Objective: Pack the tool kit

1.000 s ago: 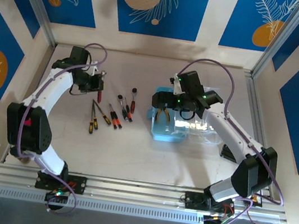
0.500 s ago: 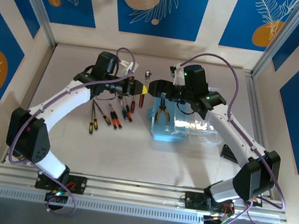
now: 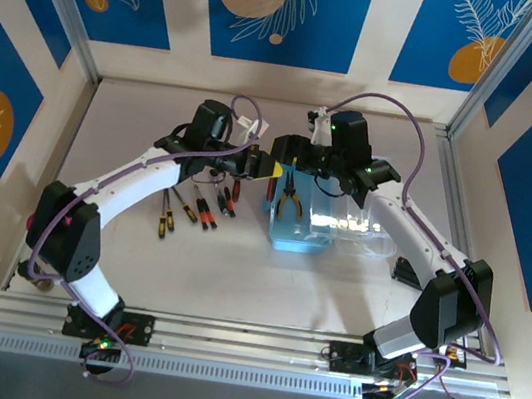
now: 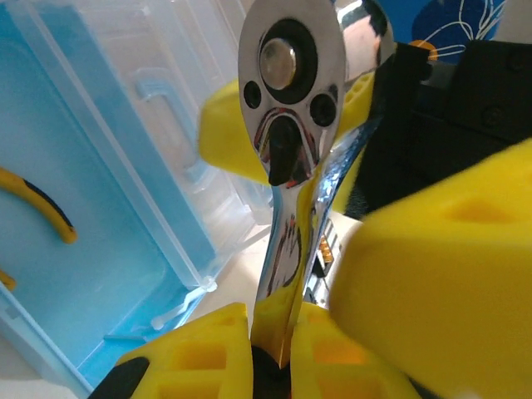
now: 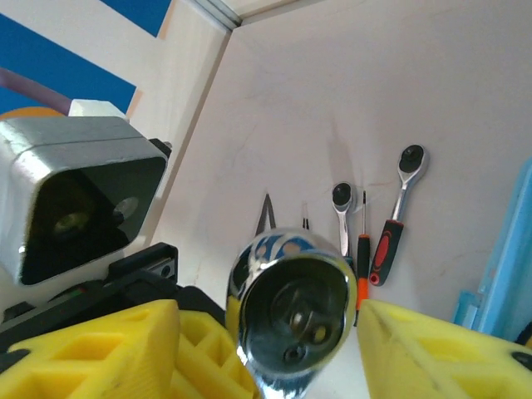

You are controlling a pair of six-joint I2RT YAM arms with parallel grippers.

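Observation:
My left gripper (image 3: 257, 165) is shut on the shaft of a chrome ratchet wrench (image 4: 291, 83) and holds it in the air beside the light-blue case (image 3: 314, 229). The wrench's round head (image 5: 291, 316) sits between the yellow pads (image 5: 440, 349) of my right gripper (image 3: 277, 166). Those jaws stand apart, with a gap on one side of the head. Yellow-handled pliers (image 3: 291, 202) lie inside the open case. Several screwdrivers (image 3: 189, 208) lie on the table left of the case.
Two more ratchets (image 5: 397, 212) and a thin screwdriver (image 5: 363, 249) lie in a row on the table below my grippers. The case's clear lid (image 3: 366, 238) lies open to the right. Wooden walls (image 3: 50, 125) and aluminium posts enclose the table.
The left arm swung right from the row of tools, carrying the ratchet to the case's left end. The right gripper moved left to meet it, and its jaws have narrowed around the head.

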